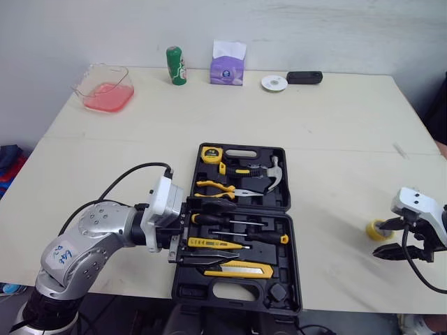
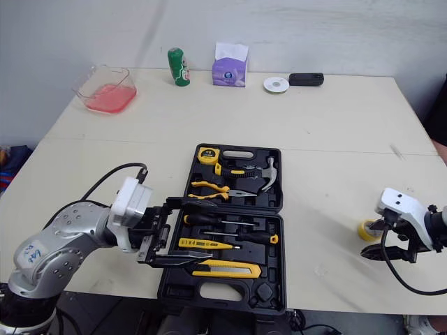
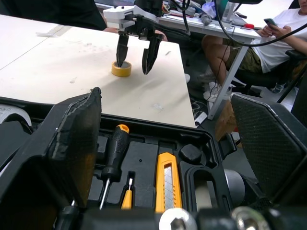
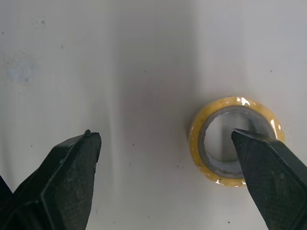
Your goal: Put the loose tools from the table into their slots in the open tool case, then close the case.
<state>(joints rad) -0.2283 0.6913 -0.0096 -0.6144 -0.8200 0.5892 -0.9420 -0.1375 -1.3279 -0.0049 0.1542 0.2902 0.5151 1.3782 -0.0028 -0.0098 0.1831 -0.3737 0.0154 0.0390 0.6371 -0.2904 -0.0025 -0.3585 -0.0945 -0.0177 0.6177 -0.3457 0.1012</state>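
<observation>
The black tool case [image 1: 292, 230] lies open in the middle of the table. It holds a tape measure [image 1: 209, 153], a hammer [image 1: 269, 171], pliers [image 1: 216, 187], screwdrivers [image 1: 237, 222] and a yellow utility knife [image 1: 241, 269]. My left gripper [image 1: 223, 232] is open over the left side of the case's near half, its fingers spanning the screwdriver slots. A yellow tape roll [image 1: 379, 230] lies flat on the table to the right of the case. My right gripper [image 4: 163, 136] is open just above it. One fingertip sits over the roll's [image 4: 194, 143] hole, the other over bare table.
Along the far edge stand a clear container with pink contents [image 1: 105, 89], a green can [image 1: 176, 66], a purple tissue pack [image 1: 228, 66], a white disc [image 1: 274, 83] and a black object [image 1: 304, 77]. A seated person [image 3: 259, 43] is beyond the table's right edge.
</observation>
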